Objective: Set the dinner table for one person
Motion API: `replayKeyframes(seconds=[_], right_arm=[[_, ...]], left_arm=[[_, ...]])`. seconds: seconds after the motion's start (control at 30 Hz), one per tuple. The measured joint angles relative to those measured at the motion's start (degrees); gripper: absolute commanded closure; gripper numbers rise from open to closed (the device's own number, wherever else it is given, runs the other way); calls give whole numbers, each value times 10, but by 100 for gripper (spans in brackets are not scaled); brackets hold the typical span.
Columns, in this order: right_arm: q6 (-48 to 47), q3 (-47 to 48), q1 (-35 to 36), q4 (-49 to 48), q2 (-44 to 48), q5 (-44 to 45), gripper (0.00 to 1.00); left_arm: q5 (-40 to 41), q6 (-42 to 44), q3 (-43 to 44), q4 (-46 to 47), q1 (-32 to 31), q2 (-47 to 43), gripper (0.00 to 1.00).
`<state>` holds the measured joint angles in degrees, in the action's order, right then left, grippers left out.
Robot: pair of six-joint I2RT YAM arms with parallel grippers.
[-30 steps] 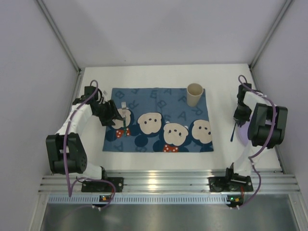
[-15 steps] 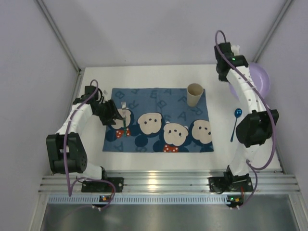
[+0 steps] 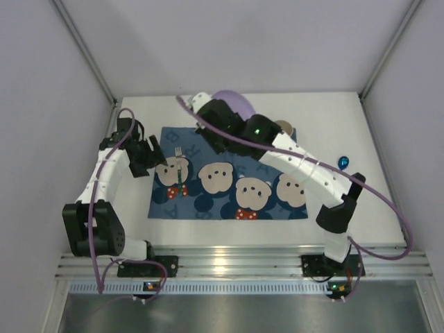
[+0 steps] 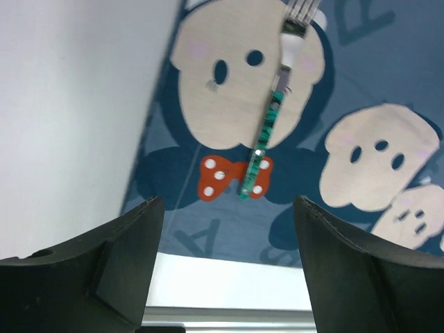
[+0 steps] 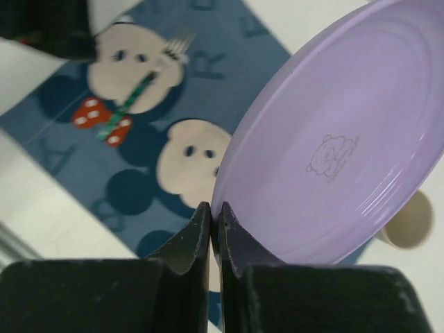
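Your right gripper (image 5: 211, 211) has its fingers pinched together on the near rim of the purple plate (image 5: 333, 159). The plate fans away from them, up and to their right, tilted and touching nothing else. Just past its lower right edge sits the cup (image 5: 411, 223).

Below and left of those fingers lies the blue bear mat (image 5: 222, 76). On it is the fork (image 5: 142, 89), long axis running away from the fingers, tines at the far end.

Your left gripper (image 4: 227, 202) has its fingers apart with nothing between them. The fork lies straight ahead, handle end nearer. The white dinner table (image 4: 69, 104) shows off its left finger and carries the mat.

The left arm is nearer the fork, but the plate is the right arm's job. I judge it should be levelled and lowered onto the mat on the fork's right.
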<state>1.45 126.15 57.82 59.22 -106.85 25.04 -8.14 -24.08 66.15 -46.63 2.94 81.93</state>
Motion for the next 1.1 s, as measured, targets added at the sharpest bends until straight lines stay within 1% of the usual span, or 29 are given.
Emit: replayKeyframes(seconds=[0.07,0.13,0.27,0.4,0.6,0.77,0.93,0.97,1.0,1.03,1.07,1.1], right_arm=[[-4,8,44,-2,-17,-45,100],[-7,-3,61,-5,-25,-92,100],[-8,-52,44,-9,-26,-143,100],[-2,-88,17,-15,-49,-170,100],[14,-122,-7,-37,-111,-203,100],[29,-123,-16,-49,-163,-225,100],[31,-134,-18,-69,-182,-250,100],[31,-134,-18,-72,-183,-255,98],[31,-137,-18,-76,-183,-259,93],[31,-137,-19,-76,-183,-263,86],[32,-138,-19,-78,-183,-269,74],[35,-138,-19,-79,-183,-275,67]], left_arm=[[36,-7,5,-10,0,-7,21],[76,-16,13,-19,0,-13,21],[141,-33,17,-32,5,-30,22],[180,-46,13,-45,16,-56,22],[188,-49,-25,-51,21,-97,23],[176,-49,-52,-51,21,-106,24],[164,-47,-63,-51,21,-108,24],[163,-47,-64,-51,21,-108,24],[162,-47,-64,-50,21,-108,24],[160,-46,-64,-50,21,-108,24],[159,-45,-64,-50,21,-108,24],[158,-45,-64,-50,21,-108,25]])
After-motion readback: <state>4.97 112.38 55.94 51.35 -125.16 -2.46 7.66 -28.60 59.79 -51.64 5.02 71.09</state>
